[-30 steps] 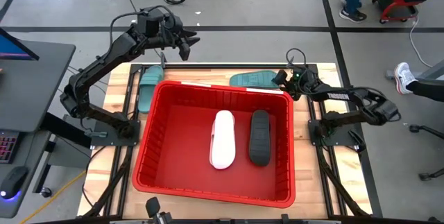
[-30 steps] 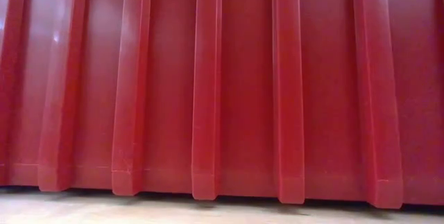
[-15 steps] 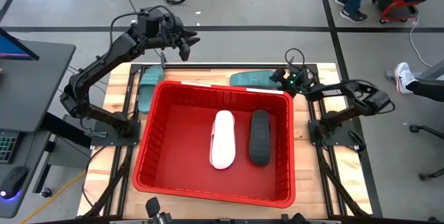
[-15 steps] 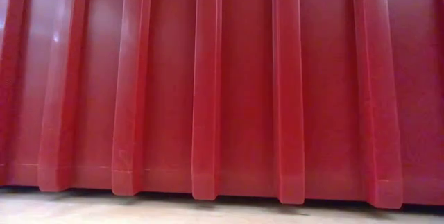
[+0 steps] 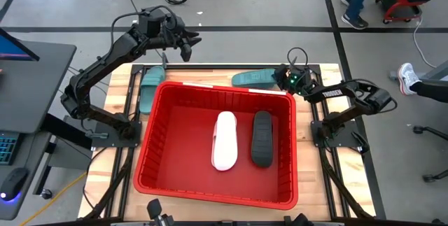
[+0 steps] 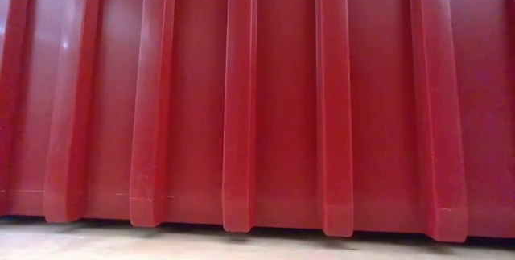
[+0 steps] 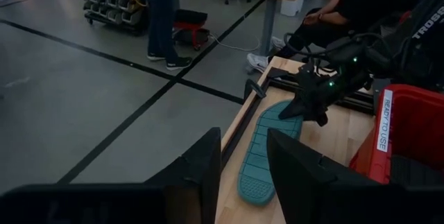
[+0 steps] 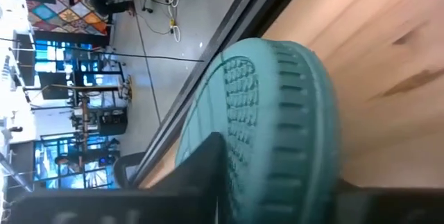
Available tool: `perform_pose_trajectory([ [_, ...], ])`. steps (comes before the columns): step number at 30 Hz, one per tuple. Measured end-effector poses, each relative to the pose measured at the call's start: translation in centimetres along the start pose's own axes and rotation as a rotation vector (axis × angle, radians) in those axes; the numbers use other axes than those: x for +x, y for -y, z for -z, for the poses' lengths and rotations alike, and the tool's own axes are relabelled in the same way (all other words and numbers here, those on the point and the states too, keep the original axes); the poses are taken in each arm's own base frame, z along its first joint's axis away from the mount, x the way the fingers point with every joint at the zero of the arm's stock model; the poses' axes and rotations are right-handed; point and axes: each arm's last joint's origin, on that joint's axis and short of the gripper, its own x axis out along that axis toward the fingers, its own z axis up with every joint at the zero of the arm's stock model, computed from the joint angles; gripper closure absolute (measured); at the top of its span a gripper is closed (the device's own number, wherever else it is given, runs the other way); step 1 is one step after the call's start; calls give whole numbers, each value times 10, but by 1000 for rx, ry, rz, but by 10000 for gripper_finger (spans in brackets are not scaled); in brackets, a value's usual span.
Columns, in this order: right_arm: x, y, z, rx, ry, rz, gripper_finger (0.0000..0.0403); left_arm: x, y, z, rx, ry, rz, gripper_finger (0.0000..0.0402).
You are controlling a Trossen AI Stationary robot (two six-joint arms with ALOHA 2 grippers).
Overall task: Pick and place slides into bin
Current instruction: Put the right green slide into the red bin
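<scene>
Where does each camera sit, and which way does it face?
High view: overhead, looking down; both arms, red plastic bin.
Low view: table height, facing only the bin wall; no arm.
Left wrist view: past left gripper toward right gripper.
Right wrist view: close on teal foam slide.
Shared: both wrist views show this slide.

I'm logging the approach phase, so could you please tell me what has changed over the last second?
The right gripper has moved in along the table's far edge to the teal slide and is closing around its end. The left gripper, the other teal slide, the bin and its two slides stayed put.
</scene>
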Motion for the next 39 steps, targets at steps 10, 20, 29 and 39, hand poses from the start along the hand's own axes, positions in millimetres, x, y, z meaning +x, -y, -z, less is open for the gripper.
perform_pose_trajectory([
  [10, -10, -12, 7, -108, -4, -62, 353, 0, 0, 0, -15, 1, 0, 284],
  [20, -66, -68, 4, -386, 168, -326, 353, 2, 10, -11, -98, 99, 32, 287],
  [29, -139, -167, 2, -1049, 283, -397, 353, -14, 32, -28, -180, 186, 107, 299],
  [39, -193, -266, 64, -1612, 228, -634, 353, -71, 45, -57, -164, 305, 133, 317],
])
